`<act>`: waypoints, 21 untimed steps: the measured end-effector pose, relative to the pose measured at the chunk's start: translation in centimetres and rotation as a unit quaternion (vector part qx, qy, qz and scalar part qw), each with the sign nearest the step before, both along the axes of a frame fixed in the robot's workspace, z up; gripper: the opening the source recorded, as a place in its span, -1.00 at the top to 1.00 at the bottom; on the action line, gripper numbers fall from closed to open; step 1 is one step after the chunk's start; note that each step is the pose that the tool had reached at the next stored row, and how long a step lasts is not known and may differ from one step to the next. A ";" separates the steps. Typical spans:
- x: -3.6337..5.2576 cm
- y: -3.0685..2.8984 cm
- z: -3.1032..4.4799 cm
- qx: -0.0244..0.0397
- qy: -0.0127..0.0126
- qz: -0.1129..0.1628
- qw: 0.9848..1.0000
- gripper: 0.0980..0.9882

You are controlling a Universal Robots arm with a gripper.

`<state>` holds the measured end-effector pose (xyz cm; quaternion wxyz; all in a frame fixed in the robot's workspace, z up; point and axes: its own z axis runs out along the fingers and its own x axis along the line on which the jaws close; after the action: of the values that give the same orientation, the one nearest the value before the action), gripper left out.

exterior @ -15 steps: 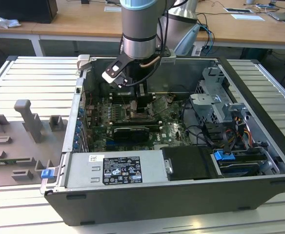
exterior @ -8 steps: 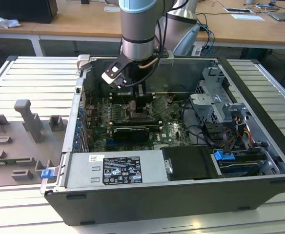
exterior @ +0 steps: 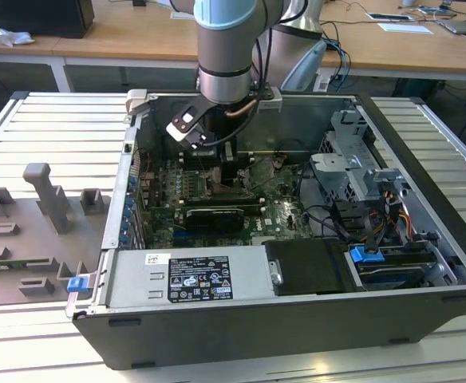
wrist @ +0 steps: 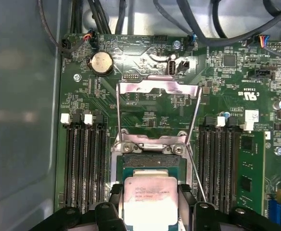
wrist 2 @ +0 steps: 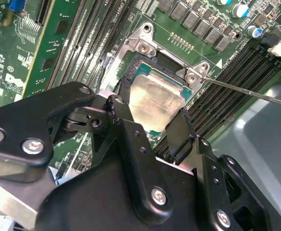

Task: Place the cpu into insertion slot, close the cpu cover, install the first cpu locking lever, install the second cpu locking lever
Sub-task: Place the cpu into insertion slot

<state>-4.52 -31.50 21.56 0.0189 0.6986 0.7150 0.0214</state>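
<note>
On the exterior view's left, a grey fixture tray lies beside the open computer case. The robot arm reaches straight down into the middle of the case, over the green motherboard, and a metal drive cage stands on the exterior view's right.

In the second wrist view, the gripper is clenched on the cpu, its black fingers pressing two opposite edges of the silvery chip. The chip sits right over the insertion slot, which lies between two banks of long black memory slots. From here I cannot tell whether it hangs just above the socket or already touches it.

Beyond the slot, the cpu cover stands swung open on its hinge. A thin locking lever juts free beside the socket, unlatched.

The work looks to be in its first step, placing the chip. Cover and lever have not yet been closed.

This placement seems to call for care more than force. The chip should be level and square with the socket's rim, and the fingers should stay clear of the raised cover and the loose lever. A tilted or shifted chip could bind on the rim.
</note>
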 end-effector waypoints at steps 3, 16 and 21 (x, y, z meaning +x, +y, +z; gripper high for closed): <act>0.00 0.01 -0.32 0.000 0.000 -0.007 1.000 0.00; 0.21 0.01 -1.25 0.000 0.000 -0.011 1.000 0.00; 0.32 0.01 -1.46 0.000 0.000 -0.013 1.000 0.00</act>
<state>-4.20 -31.49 20.10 0.0192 0.7078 0.7058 0.0212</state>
